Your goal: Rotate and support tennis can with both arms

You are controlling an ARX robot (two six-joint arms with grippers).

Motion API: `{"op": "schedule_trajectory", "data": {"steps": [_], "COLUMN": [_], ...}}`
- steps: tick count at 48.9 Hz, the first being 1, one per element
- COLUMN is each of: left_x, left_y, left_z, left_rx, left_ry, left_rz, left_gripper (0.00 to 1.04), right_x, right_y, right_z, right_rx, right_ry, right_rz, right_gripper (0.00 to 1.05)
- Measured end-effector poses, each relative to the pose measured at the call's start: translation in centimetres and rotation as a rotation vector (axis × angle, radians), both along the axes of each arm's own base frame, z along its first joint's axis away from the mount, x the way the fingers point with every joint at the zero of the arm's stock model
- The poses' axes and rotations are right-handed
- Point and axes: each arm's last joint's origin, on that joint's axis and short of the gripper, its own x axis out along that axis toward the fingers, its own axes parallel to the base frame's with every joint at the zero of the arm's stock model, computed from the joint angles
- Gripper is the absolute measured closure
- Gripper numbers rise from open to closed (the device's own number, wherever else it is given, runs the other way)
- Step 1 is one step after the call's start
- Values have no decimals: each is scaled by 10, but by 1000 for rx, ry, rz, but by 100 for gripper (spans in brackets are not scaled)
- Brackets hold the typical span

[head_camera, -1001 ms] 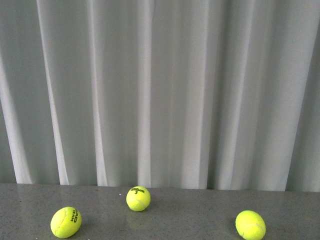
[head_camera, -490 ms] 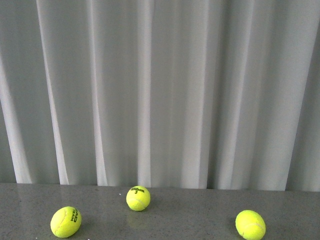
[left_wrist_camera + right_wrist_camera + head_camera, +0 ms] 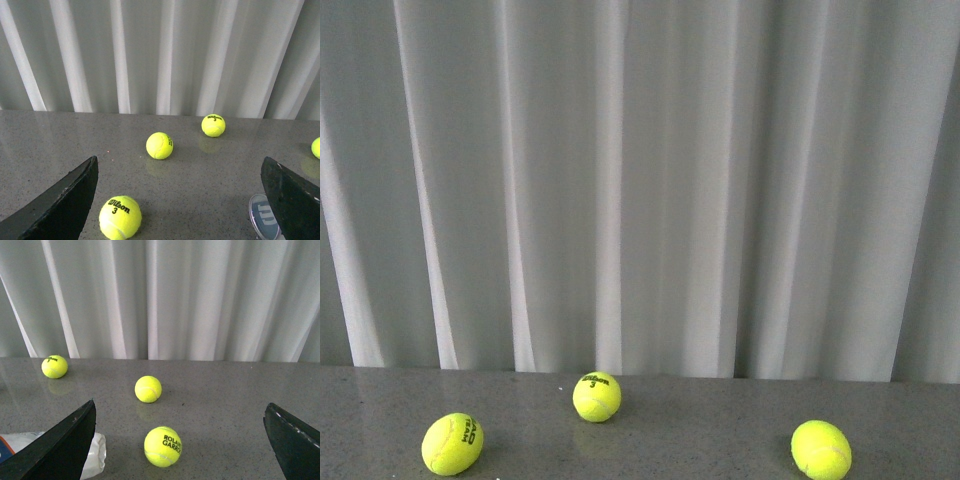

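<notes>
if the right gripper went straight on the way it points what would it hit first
Likely the Roland Garros ball, lying nearest ahead of the open right gripper, though depth is unclear.

Light bright, soft and even in all three views. The white curtain is the brightest area, with pale vertical bands. No hard shadows. The grey worktop is glossy, with faint reflections under the balls. In the front view the tennis balls at the lower edge are stretched egg-shaped. My left fingers and my right fingers are near-black, with no surface detail and slightly soft edges.
</notes>
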Motion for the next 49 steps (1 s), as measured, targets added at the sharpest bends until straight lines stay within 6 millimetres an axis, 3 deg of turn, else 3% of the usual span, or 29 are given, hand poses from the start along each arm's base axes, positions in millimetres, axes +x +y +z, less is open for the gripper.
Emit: {"op": "schedule_trajectory", "data": {"steps": [29, 33, 36, 41, 49], "left_x": [0, 3, 16, 48, 106], "left_y": [0, 0, 1, 4, 8], "left_z": [0, -1, 3, 16, 21], "left_rx": [0, -124, -252, -397, -467], "left_ry": [1, 202, 335, 384, 458], "left_rz": [0, -44, -75, -162, -324], "left_gripper": [7, 7, 7, 7, 7], "right_x": [0, 0, 0, 0, 0], "right_y": [0, 0, 0, 0, 0], "right_z": [0, 0, 0, 0, 0], "right_rx": [0, 0, 0, 0, 0], "right_ry": [0, 0, 0, 0, 0], "right_rz": [0, 0, 0, 0, -1], "right_gripper": [7, 7, 7, 7, 7]}}
